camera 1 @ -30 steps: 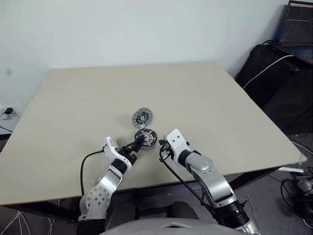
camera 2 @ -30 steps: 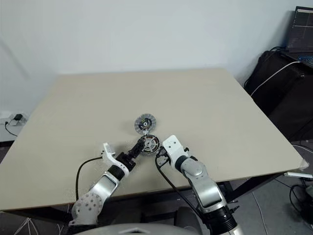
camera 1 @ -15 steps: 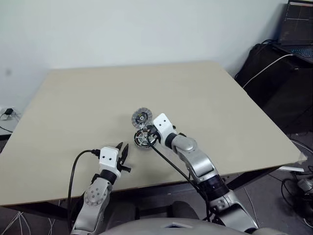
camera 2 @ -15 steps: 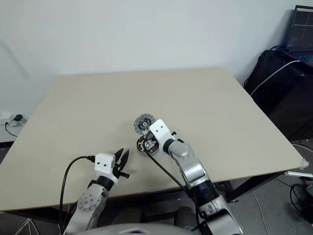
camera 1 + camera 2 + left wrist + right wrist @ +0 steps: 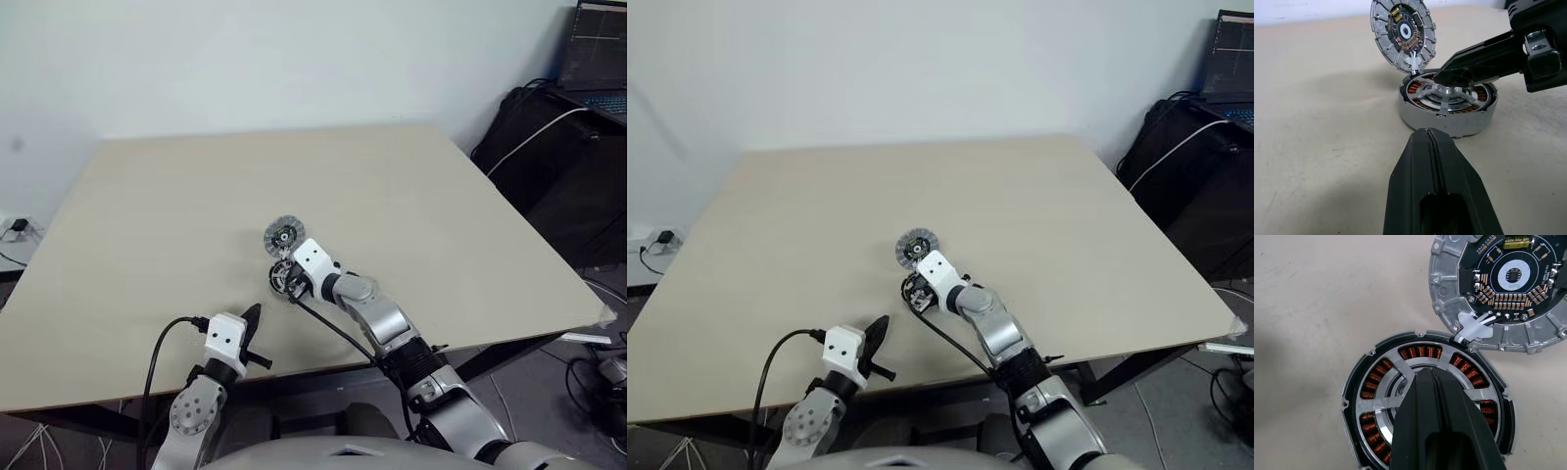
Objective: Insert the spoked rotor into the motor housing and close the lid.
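At the near left edge of the pale beige wooden table, the left gripper hangs with its two black fingers pressed flat together and nothing between them, well apart from the parts and pointing toward them. To its right, near the table's middle, sits the motor housing, a round shallow cup with a silver outer wall and a dark rim, ringed inside with reddish-copper windings. The spoked rotor, a shiny silver metal wheel with flat radial spokes and a central hub, already lies inside it, looking level with the windings showing between the spokes. The right gripper, likewise fully closed and holding nothing, points down with its tip over the rotor's hub; whether it actually presses on it I cannot tell. Just beyond the housing on the far side, the lid, a grey metal disc with a ribbed rim and a circuit board on its inner face, stands tilted open, joined to the housing by a small white wire clip. Insertion looks finished or in its final seating; the next move probably calls for lifting the right tip clear, then tipping the lid toward the housing so it lands squarely without pinching the wires.
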You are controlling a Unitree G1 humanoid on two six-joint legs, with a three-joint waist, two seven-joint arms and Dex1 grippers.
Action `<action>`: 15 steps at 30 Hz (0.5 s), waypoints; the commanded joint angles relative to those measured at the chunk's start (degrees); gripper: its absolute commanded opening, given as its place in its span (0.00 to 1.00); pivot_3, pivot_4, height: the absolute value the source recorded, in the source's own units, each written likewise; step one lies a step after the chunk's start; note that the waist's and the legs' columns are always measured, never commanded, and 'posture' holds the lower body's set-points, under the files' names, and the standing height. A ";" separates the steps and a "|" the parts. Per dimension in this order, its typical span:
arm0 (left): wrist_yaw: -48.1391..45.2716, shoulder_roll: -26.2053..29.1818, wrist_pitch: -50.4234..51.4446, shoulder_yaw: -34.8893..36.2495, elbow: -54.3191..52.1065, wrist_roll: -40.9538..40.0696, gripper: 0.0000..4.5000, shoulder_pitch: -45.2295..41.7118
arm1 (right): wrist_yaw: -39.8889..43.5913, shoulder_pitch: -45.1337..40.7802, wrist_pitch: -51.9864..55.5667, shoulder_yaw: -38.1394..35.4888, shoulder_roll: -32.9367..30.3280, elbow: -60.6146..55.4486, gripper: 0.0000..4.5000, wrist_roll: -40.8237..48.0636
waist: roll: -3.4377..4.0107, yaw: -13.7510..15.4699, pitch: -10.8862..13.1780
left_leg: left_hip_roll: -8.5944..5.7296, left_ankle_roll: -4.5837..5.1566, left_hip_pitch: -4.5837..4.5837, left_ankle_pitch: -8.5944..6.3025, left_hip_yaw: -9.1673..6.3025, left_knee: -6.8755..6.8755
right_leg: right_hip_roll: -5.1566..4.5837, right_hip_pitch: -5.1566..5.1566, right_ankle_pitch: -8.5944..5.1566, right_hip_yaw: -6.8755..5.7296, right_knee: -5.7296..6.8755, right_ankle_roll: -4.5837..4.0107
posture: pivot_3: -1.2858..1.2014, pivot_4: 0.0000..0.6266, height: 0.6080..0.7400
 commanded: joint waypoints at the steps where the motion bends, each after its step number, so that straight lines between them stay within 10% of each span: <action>1: -0.93 -0.47 0.50 -0.21 -1.69 -0.95 0.01 -0.36 | 1.23 -1.30 -0.04 0.16 -0.70 -2.93 0.00 -0.39 | 0.02 0.02 -0.01 | 0.00 0.00 0.00 0.00 0.00 0.00 | 0.00 0.00 0.00 -0.01 0.01 0.00 | 0.52 0.00 1.00; 6: -1.73 -0.93 2.03 -0.27 -1.90 -1.76 0.01 -0.70 | 9.87 -4.90 0.21 4.34 -6.56 -10.46 0.00 -2.06 | 0.07 -0.01 0.05 | -0.04 0.02 -0.01 0.01 0.00 0.05 | 0.27 0.02 0.00 -0.02 0.02 0.02 | 0.52 0.00 1.00; 15: -2.18 -1.78 3.20 -0.31 -1.73 -1.95 0.00 -1.35 | 23.46 -11.24 -0.05 14.06 -16.70 -12.73 0.57 -7.90 | 0.02 0.09 0.02 | 0.01 0.03 0.00 0.02 -0.03 0.10 | 0.40 0.06 -0.01 -0.08 0.00 0.02 | 0.52 0.00 1.00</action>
